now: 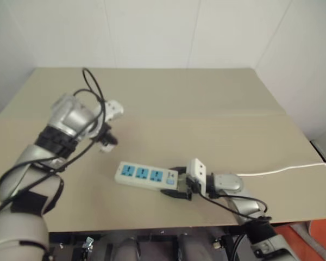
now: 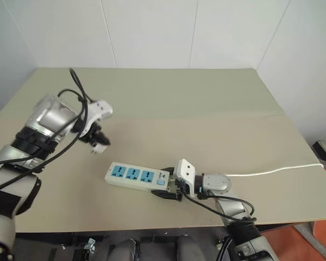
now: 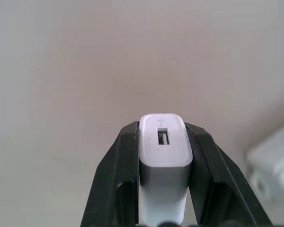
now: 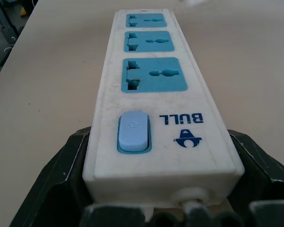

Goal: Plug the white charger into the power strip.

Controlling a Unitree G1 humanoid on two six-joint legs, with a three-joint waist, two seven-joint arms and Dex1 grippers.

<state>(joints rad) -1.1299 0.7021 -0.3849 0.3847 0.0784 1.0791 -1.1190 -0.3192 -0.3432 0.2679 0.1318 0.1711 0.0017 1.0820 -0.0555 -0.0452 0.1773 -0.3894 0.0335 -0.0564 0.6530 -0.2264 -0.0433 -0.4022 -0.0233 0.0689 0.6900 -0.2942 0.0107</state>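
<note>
- White charger: small, rigid, light, smooth-sided, so liable to slip or twist; left gripper has clamped its flanks, above the table.
- Power strip: stiff bar lying at the charger's 4 o'clock; right gripper is closed around its switch end, bracing it.

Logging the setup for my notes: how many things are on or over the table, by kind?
Power strip: 1
White charger: 1
Blue sockets on the strip: 3
Strip cord: 1
Total things: 2, strip with its cord and charger
</note>
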